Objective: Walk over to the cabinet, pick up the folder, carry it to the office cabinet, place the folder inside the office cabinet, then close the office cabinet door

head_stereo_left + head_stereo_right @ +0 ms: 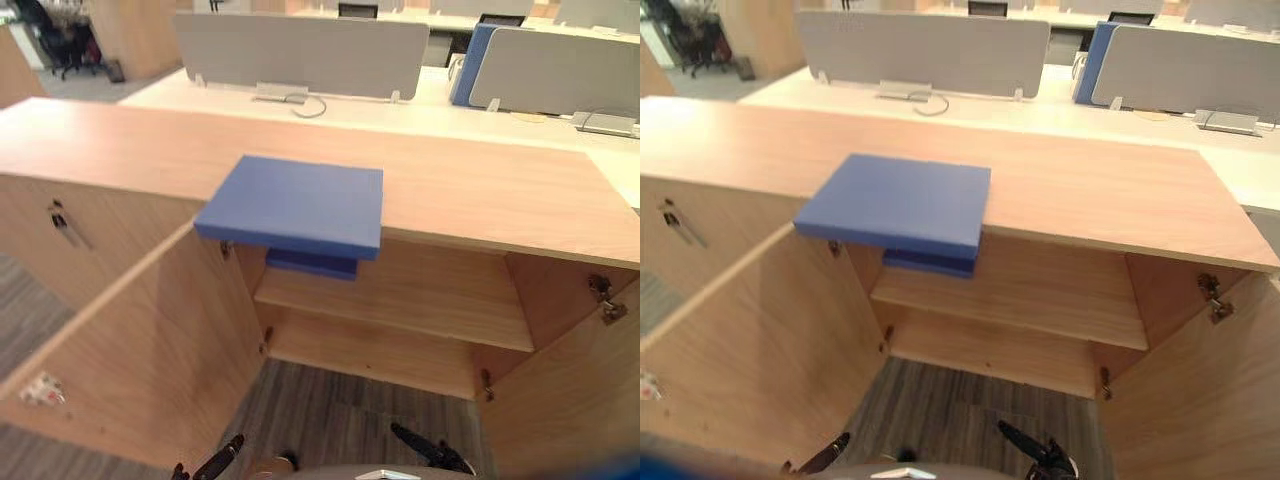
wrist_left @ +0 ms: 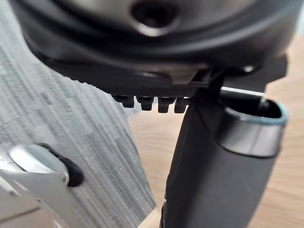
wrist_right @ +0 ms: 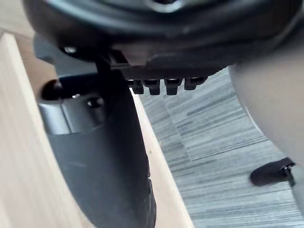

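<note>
A blue folder (image 1: 292,205) lies flat on the top of a low wooden cabinet (image 1: 480,180), its near edge jutting out past the cabinet's front lip above the open compartment. Just below it, a darker blue slab (image 1: 312,263) shows at the left end of the upper shelf (image 1: 420,300); whether it rests on the shelf or touches the folder cannot be told.

Both cabinet doors stand wide open, the left door (image 1: 140,340) swung out toward the camera and the right door (image 1: 570,390) angled out on the other side, its hinges showing. The lower compartment sits just above grey striped carpet (image 1: 340,420).

The left hand (image 2: 209,166) hangs low beside a wooden panel and the carpet, relaxed and grasping nothing. The right hand (image 3: 104,166) hangs likewise next to a door edge, fingers loose and empty. Both are well apart from the folder.

A key (image 1: 62,225) hangs in the closed door to the left. Behind the cabinet, pale desks carry grey dividers (image 1: 300,50), a blue panel (image 1: 470,65) and a looped cable (image 1: 310,105).
</note>
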`<state>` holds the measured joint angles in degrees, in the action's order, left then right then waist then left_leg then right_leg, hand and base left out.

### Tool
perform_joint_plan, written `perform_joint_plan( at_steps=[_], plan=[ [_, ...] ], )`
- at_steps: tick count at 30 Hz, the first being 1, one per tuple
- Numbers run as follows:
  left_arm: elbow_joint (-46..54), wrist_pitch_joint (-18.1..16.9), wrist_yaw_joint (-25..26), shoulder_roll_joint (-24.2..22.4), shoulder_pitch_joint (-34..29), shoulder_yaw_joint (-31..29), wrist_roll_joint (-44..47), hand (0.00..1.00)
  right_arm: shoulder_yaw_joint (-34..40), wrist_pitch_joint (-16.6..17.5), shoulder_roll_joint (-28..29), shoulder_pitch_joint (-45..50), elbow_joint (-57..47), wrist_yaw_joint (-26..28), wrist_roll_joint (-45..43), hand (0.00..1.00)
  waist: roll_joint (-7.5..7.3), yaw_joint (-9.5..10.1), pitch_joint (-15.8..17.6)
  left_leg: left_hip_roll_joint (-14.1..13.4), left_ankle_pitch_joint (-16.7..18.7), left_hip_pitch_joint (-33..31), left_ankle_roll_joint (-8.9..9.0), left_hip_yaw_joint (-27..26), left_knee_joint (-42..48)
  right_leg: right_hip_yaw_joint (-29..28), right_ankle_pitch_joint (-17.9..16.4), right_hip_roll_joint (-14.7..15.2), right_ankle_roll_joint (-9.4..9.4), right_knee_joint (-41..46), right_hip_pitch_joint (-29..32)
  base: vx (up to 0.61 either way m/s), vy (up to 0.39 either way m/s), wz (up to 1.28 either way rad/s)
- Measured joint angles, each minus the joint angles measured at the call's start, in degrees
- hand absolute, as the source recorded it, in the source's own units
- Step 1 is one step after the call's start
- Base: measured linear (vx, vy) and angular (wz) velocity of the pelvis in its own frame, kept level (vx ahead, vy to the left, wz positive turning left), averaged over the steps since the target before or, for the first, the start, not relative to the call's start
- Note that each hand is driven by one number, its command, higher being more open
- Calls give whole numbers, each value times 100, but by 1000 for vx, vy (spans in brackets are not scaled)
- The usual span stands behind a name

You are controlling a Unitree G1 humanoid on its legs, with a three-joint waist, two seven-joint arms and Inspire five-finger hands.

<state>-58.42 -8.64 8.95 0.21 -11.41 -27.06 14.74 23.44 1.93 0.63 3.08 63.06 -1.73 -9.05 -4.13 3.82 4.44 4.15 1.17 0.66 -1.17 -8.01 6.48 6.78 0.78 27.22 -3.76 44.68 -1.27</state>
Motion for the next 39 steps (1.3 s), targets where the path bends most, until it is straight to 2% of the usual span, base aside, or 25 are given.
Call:
perform_joint_plan(
  at_steps=[1, 2, 3, 4, 5, 6, 7, 8, 9, 10, 12, 14, 18, 22, 26, 28, 30, 31, 33, 36, 39],
  plan=[
    [-89, 3, -24, 24, -9, 56, -28, 100, -44, 42, -43, -27, -16, -5, 0, 100, 58, -90, -17, 33, 61, 112, -61, -43, -35, 406, 124, 114, -167, 252, 161, 100, 230, -17],
    [-99, 7, -34, 26, -37, 99, -27, 100, -62, 73, -55, -24, -36, -5, 1, 100, 98, -111, -16, 26, 64, 210, -66, -53, -113, 543, 127, 138, -152, 301, 178, 95, 170, -25],
    [-103, 4, -74, 23, -92, 141, -21, 100, -97, 115, -68, -24, -48, -15, 2, 100, 159, -116, -35, -14, 60, 314, -71, -114, -238, 703, -4, 103, -7, 356, 242, 106, 109, -35],
    [-162, 31, -147, 30, -85, 207, 108, 100, -171, 138, -82, -69, -62, -20, 7, 100, 240, -155, 5, -105, 57, 383, -83, -148, -321, 890, -694, -105, 488, 294, 302, 123, 72, -43],
    [-193, 59, -226, 24, -52, 359, 429, 100, -252, 132, -100, -158, -58, -23, 13, 100, 343, -172, 96, -248, 62, 432, -91, -162, -354, 988, -1207, -546, 726, -57, 334, 93, -5, -27],
    [-192, 63, -335, 0, -38, 478, 849, 100, -347, 126, -98, -196, -54, -26, 25, 100, 413, -207, 138, -346, 64, 436, -83, -150, -358, 1024, -1450, -907, 821, -550, 329, 73, -71, -4],
    [-115, 71, -506, -9, -49, 599, 1541, 100, -465, 96, -86, -210, -59, -27, 76, 100, 394, -257, 158, -358, 38, 436, -30, -130, -357, 1029, -1409, -1290, 788, -1489, 278, 52, -99, 11],
    [26, 86, -589, -21, -69, 583, 1788, 100, -490, 72, -59, -197, -58, -27, 137, 100, 310, -263, 180, -280, 54, 468, 13, -89, -365, 1158, -1411, -1329, 689, -1850, 193, 89, -147, 11],
    [304, 113, -674, -97, -125, 598, 2179, 100, -499, 43, -67, -144, -53, -14, 226, 100, 319, -232, 174, -302, 40, 502, 92, -79, -439, 1256, -1522, -1397, 763, -2330, -64, 86, -140, 4],
    [570, 119, -687, -237, -165, 598, 2442, 100, -550, 12, -145, -113, -115, -15, 229, 100, 441, -218, 192, -398, 14, 488, 143, -80, -489, 1286, -1435, -1526, 726, -2503, -111, 90, -166, -5],
    [1222, 118, -738, -329, -317, 711, 2934, 100, -795, -49, -213, -29, -306, -39, 281, 100, 499, -193, 199, -510, -5, 442, 241, -107, -533, 1270, -1399, -1680, 694, -2662, -96, 37, -132, -10],
    [2127, 57, -770, -321, -468, 785, 3317, 100, -1136, -84, -230, 53, -450, -46, 513, 100, 465, -138, 187, -690, -21, 418, 375, -227, -624, 1196, -1294, -1952, 565, -2957, -95, 61, -167, -26],
    [3175, -9, -761, -318, -579, 926, 3368, 100, -1429, -134, -219, 124, -497, -48, 703, 100, 362, -125, 122, -887, -37, 358, 491, -263, -735, 1183, -1098, -2255, 463, -3436, -200, 80, -101, -12],
    [4001, 23, -757, -327, -732, 1223, 2770, 100, -1501, -186, -220, 238, -622, -36, 905, 100, 350, -112, 105, -891, -31, 474, 501, -243, -814, 1168, -1027, -2298, 479, -3674, -381, 87, -6, -2],
    [4917, 64, -740, -359, -1092, 1210, 1898, 100, -1560, -193, -215, 250, -730, 18, 961, 100, 365, -70, 96, -864, -21, 514, 494, -226, -813, 1167, -932, -2290, 498, -3827, -506, 45, 28, 3],
    [5360, 211, -677, -370, -1267, 1188, 1139, 100, -1557, -201, -185, 267, -760, 51, 1078, 100, 391, 3, 78, -859, -17, 514, 487, -199, -793, 1181, -908, -2264, 502, -3835, -537, 2, 26, 10],
    [6038, 499, -625, -530, -1478, 1022, 121, 100, -1543, -293, -127, 276, -861, 88, 1133, 100, 385, 94, 73, -837, 74, 494, 439, -65, -708, 1240, -900, -2242, 517, -3883, -612, -24, 23, 18],
    [6495, 632, -629, -600, -1645, 894, -645, 100, -1538, -341, -78, 288, -953, 101, 1139, 100, 390, 115, 72, -844, 155, 496, 469, -8, -649, 1304, -894, -2248, 528, -3931, -693, -33, 19, 20],
    [6884, 703, -576, -716, -1783, 706, -1280, 100, -1538, -374, -12, 292, -1004, 109, 1155, 100, 390, 162, 55, -832, 195, 504, 450, 55, -607, 1340, -879, -2238, 554, -3950, -756, -49, 24, 17],
    [7480, 896, -143, -773, -1885, 408, -2429, 100, -1547, -457, 264, 392, -1152, 119, 1292, 100, 311, 262, -67, -783, 213, 430, 427, 159, -587, 1421, -872, -2196, 594, -4004, -783, -67, 30, 17],
    [7763, 943, 82, -777, -1897, 369, -3038, 100, -1622, -528, 337, 401, -1171, 200, 1359, 100, 289, 313, -101, -746, 205, 419, 415, 226, -576, 1478, -881, -2157, 626, -4004, -810, -58, 12, 12]
  ],
)
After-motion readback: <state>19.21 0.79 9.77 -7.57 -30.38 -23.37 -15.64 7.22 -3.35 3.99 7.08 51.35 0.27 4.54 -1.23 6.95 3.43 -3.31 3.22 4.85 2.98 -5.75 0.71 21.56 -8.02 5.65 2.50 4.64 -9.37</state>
